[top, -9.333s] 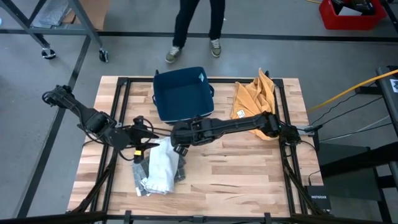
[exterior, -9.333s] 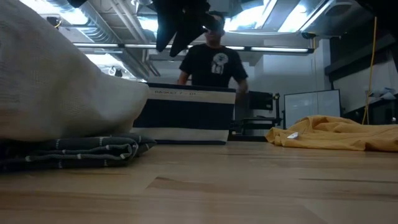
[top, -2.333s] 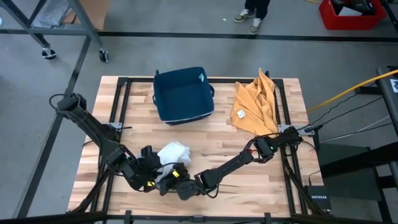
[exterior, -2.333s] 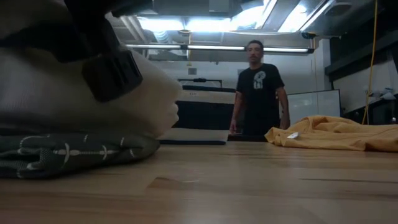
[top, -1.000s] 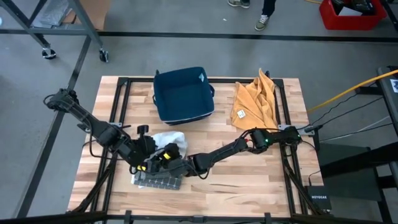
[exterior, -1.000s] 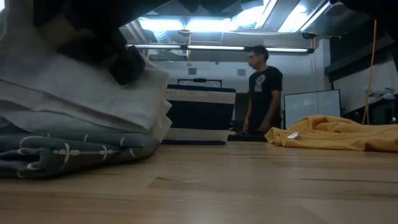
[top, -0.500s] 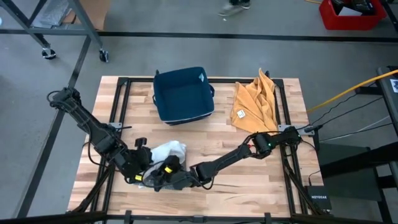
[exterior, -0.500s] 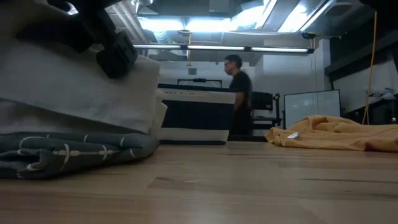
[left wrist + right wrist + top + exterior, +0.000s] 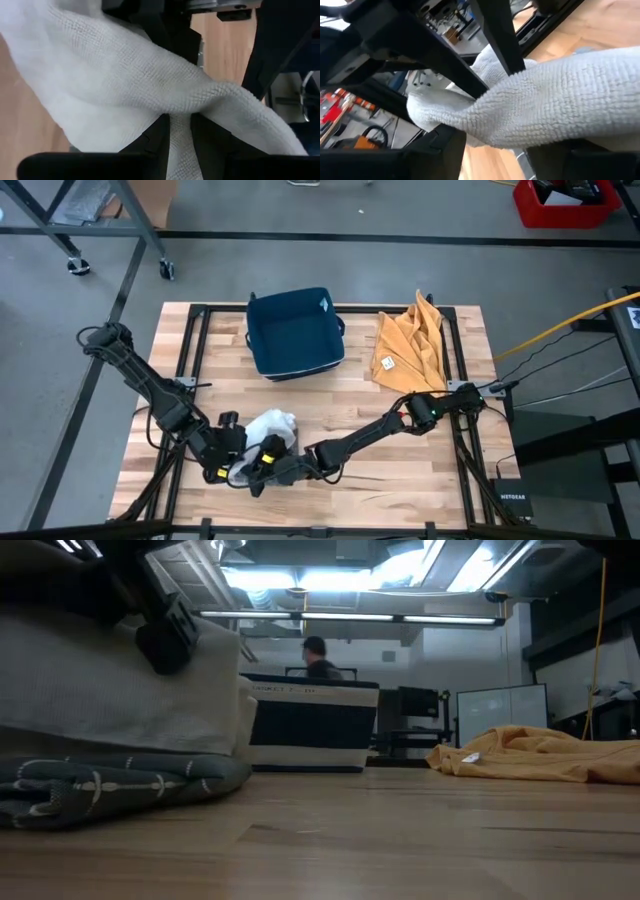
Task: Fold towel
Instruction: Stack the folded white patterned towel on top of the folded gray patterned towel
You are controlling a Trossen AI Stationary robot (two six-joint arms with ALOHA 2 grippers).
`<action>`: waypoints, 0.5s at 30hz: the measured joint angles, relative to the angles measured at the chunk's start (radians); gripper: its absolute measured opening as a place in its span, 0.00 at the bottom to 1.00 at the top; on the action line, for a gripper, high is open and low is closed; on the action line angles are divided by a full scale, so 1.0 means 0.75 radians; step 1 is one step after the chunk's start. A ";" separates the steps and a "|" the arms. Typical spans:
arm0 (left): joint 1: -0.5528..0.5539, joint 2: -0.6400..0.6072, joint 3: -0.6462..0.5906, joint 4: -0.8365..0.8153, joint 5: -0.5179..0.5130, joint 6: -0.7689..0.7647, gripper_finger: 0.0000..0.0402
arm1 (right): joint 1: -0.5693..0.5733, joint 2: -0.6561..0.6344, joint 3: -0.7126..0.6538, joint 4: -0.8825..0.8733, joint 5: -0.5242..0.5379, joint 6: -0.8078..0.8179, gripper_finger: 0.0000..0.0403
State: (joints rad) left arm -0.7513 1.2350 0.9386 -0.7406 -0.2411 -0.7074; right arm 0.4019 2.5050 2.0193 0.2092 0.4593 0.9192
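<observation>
A white towel (image 9: 272, 426) lies bunched at the table's near left, on top of a folded dark grey patterned towel (image 9: 110, 785). The low view shows the white towel (image 9: 110, 690) draped over the grey one. My left gripper (image 9: 222, 470) and my right gripper (image 9: 258, 470) stand close together at the white towel's near end, the left nearly shut on it, the right about half open. The left wrist view shows my left gripper (image 9: 178, 137) with cloth between its fingers. In the right wrist view my right gripper (image 9: 495, 147) has a thick roll of cloth between its fingers. My left gripper pinches a fold of the white towel (image 9: 178, 117) between its two fingers, slanting down from the table's left; the cloth spreads away from the fingers and drapes slack. My right gripper has a thick bunched roll of the white towel (image 9: 520, 115) between its two fingers, coming nearly level from the table's right. The roll lies across the fingers, several layers thick.
A dark blue bin (image 9: 295, 330) stands at the far middle of the table. An orange cloth (image 9: 410, 345) lies crumpled at the far right, also seen in the low view as the orange cloth (image 9: 540, 755). Bare wood stretches across the near right. A person stands beyond the bin.
Both grippers have gone toward the table's near edge and a little down, carrying the white towel's held end with them. The white towel now lies over the grey towel, which showed in front of the grippers a second ago. The person behind has walked to the left.
</observation>
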 joint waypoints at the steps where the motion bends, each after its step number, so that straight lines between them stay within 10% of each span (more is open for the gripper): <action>1: 0.000 0.000 0.000 0.000 0.008 -0.002 0.18 | 0.001 0.000 0.000 0.001 -0.004 0.000 0.49; 15: -0.052 -0.001 0.000 0.073 0.033 -0.071 0.18 | 0.052 -0.001 0.000 0.029 -0.289 0.055 0.59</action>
State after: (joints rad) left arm -0.7902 1.2346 0.9386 -0.6857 -0.2165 -0.7606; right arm 0.4411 2.5046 2.0193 0.2312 0.2427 0.9606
